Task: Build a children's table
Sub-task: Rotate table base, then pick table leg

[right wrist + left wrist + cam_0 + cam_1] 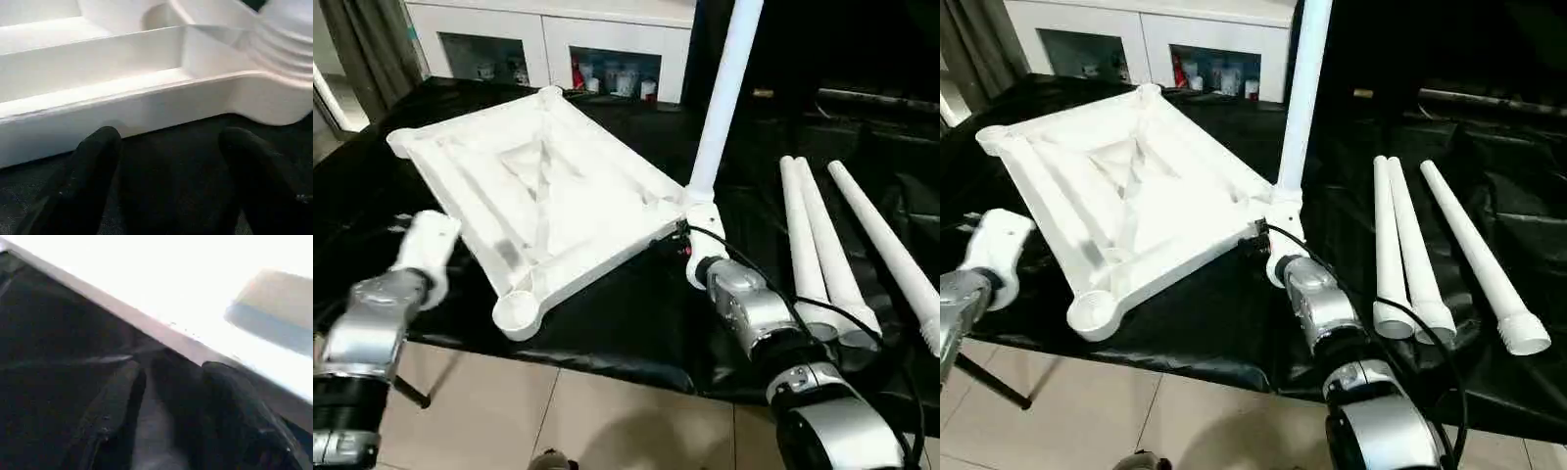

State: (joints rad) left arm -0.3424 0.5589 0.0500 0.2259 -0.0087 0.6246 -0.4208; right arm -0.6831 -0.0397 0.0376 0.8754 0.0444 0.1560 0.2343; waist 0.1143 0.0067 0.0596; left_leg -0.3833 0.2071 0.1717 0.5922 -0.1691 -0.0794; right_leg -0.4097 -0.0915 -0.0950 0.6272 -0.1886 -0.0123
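On the black-draped table (636,323) the tabletop (543,196) lies upside down, ribbed underside up, turned at an angle so one corner socket (517,311) points at the near edge. One leg (722,93) stands upright in the socket at the right-hand corner, rising out of the top of the head views. Three more legs (1408,250) lie side by side on the cloth to the right, well apart from the tabletop, wide ends toward the robot.

Right gripper (168,147) now: its two black fingers (93,161) are spread wide with nothing between them, pointing at the tabletop's near side wall just beside the socket with the standing leg. They sit close to the wall but not on it; dark cloth shows in the gap. In the head views the right forearm (754,313) reaches in low toward that same corner.

Left side: the left arm (382,313) is over the near left edge of the table, beside the tabletop's left side. The left gripper (171,396) shows two dark fingers parted, holding nothing, right up by the tabletop's pale edge.

Behind the table stands a white cabinet (558,44).
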